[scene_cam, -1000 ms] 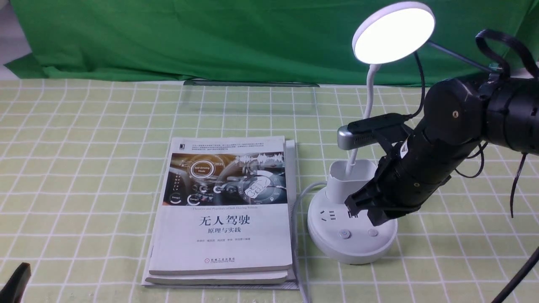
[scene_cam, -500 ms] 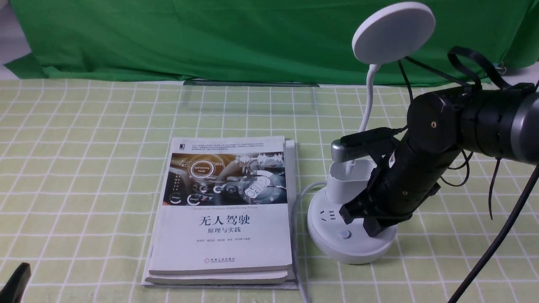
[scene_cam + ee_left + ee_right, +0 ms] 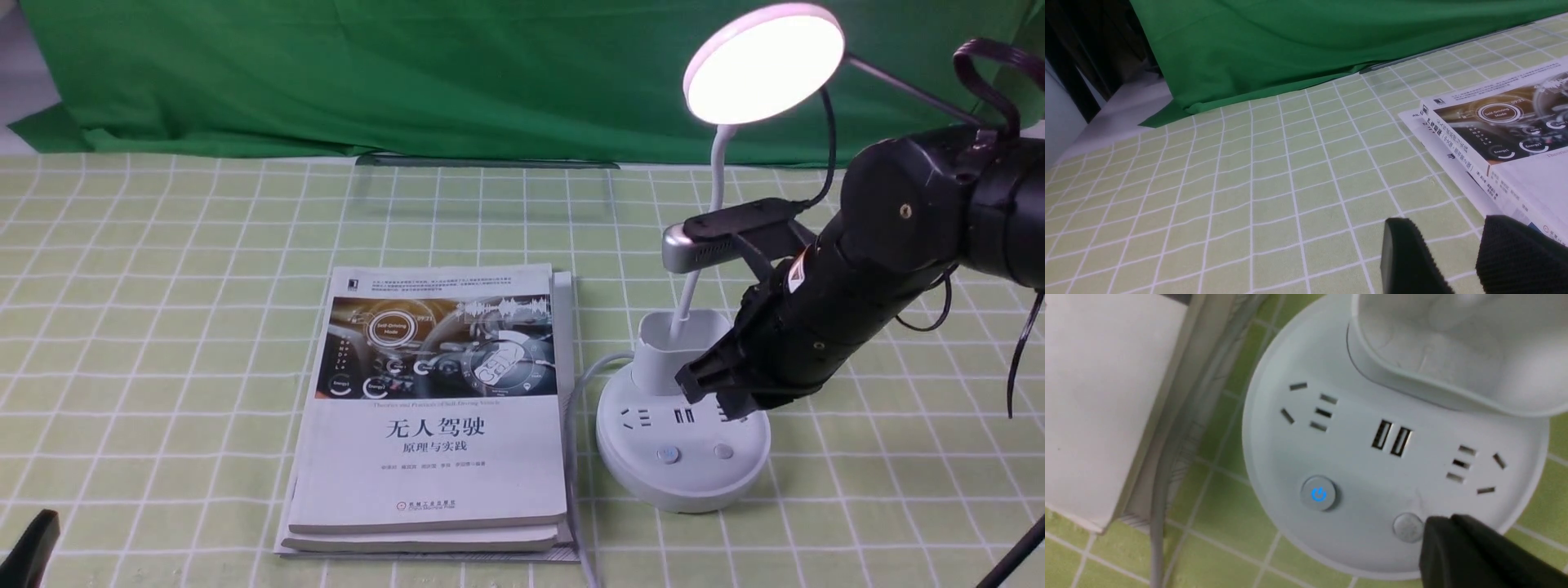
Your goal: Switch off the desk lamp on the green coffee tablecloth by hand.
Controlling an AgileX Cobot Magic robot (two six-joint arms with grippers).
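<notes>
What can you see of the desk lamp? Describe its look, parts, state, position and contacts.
The desk lamp is white, plastic-looking, upright on the tablecloth beside a book. Its flat round head glows, on a thin bent neck rising from a cup on a round base. The base has sockets, two USB ports, a blue-lit power button and a plain button. A grey cord leaves it. The shut right hand hangs beside the plain button; contact is unclear.

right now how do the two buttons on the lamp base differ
The power button shows a glowing blue symbol; the plain button is blank grey and unlit. The power button sits toward the robot's left, clear of the arm; the plain button lies close by the right gripper, jaws shut. Both are small, round and set in the white lamp base.
</notes>
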